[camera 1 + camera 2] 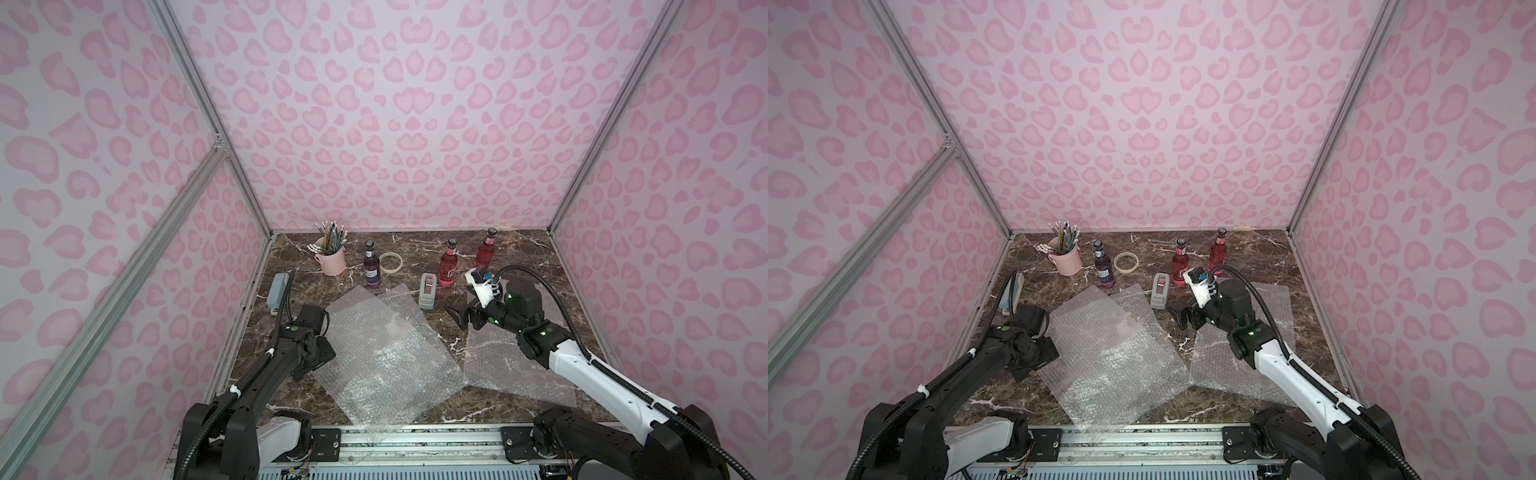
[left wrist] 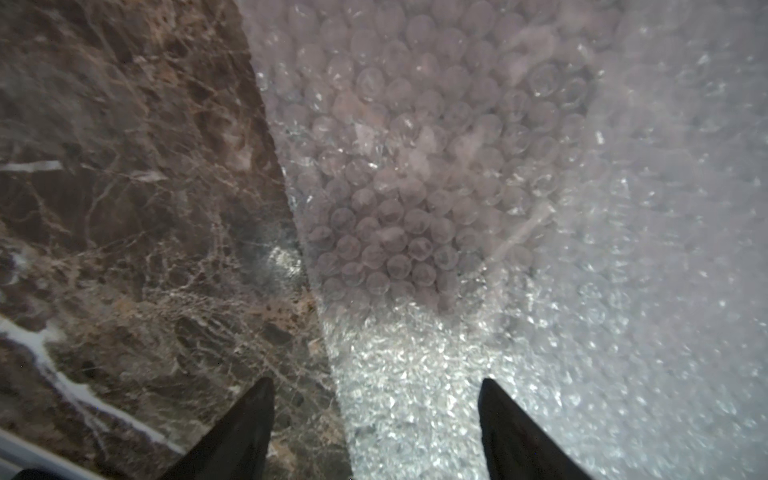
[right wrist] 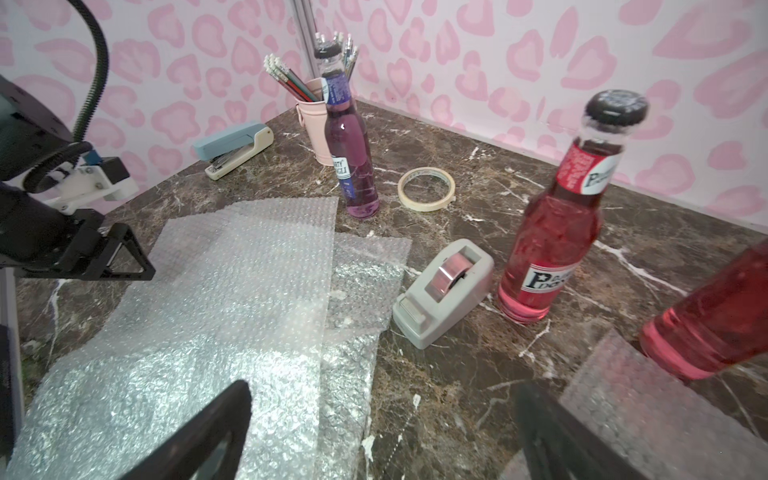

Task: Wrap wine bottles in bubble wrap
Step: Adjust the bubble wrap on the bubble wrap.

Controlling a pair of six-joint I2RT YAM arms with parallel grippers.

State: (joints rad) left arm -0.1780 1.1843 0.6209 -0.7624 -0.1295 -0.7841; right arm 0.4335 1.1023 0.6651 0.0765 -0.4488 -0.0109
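Both arms bent low.
Left gripper (image 2: 376,380) spread astride bubble wrap (image 2: 436,187) edge (pointing down); right gripper (image 3: 384,386) spread, empty.

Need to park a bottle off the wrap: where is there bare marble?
Bare marble table: the back right corner beside the far pink-red bottle, and the strip between the overlapping bubble wrap sheets and the right-hand sheet, under the open right gripper. Crowded: back row from pencil cup to tape dispenser.
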